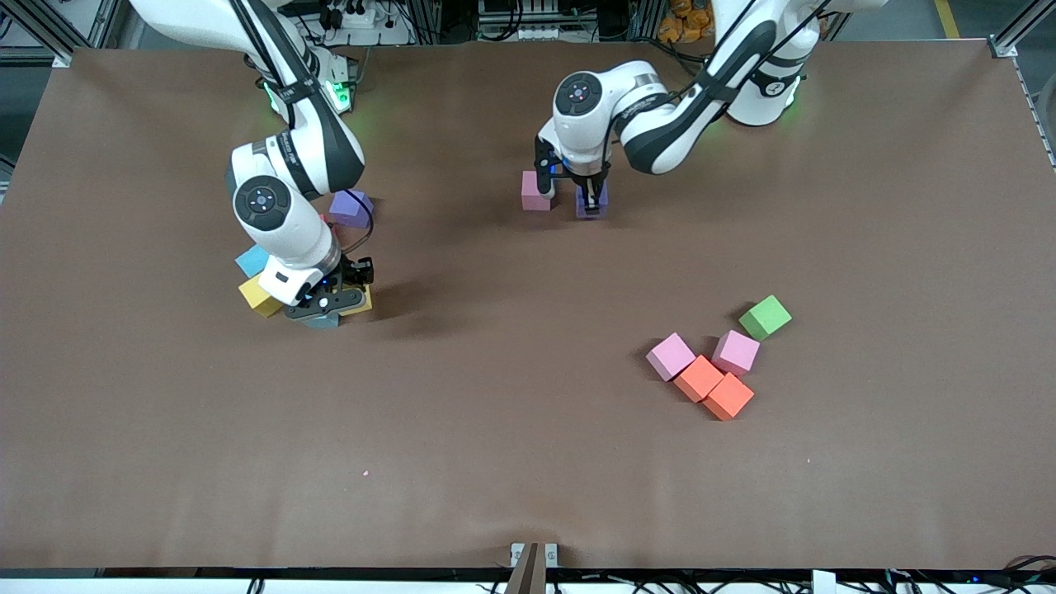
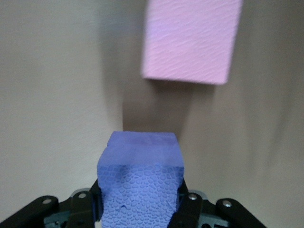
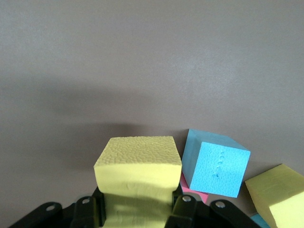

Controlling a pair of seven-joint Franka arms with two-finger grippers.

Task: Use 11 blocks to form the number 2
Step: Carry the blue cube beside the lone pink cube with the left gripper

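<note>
The room is bright, and light comes from above. Soft dark shadows lie on the brown table (image 1: pixel 528 462) under both arms. Up close, the pink cube (image 2: pixel 192 40) looks fuzzy (the yellow cube (image 3: pixel 138 161) looks sharper).

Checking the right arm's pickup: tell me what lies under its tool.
The right tool is shut on a yellow cube. Beside it show a blue cube, another yellow cube and a sliver of red. The tool covers whatever lies directly beneath.
</note>
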